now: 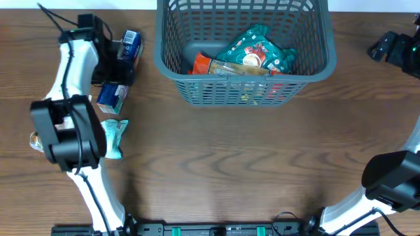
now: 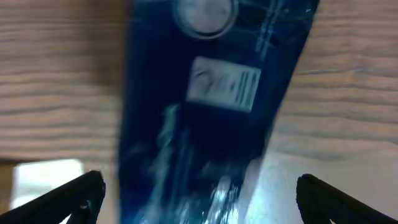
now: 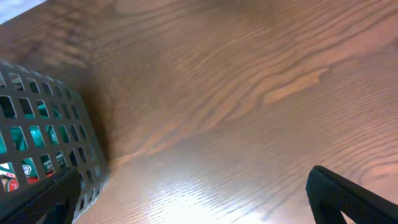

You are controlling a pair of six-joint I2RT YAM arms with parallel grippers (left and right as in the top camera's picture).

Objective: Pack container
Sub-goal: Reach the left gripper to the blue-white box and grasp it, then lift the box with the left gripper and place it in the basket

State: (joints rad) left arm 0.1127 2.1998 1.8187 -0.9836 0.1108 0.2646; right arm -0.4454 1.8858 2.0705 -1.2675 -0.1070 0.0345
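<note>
The dark grey slotted container (image 1: 172, 63) stands at the far middle of the table and holds a green packet (image 1: 254, 51) and an orange packet (image 1: 204, 65). A dark blue packet (image 1: 132, 44) lies on the table at the far left. My left gripper (image 1: 118, 54) is open right at it. In the left wrist view the blue packet (image 2: 205, 93) lies between the spread fingers (image 2: 202, 199), blurred. My right gripper (image 1: 388, 47) is open and empty at the far right, over bare table (image 3: 193, 199). The container wall (image 3: 43, 130) shows at the left of the right wrist view.
The near end of the dark blue packet (image 1: 112, 96) lies just under the left gripper. A pale teal packet (image 1: 115, 136) lies nearer, beside the left arm. A small orange item (image 1: 34, 140) shows behind the left arm at the left edge.
</note>
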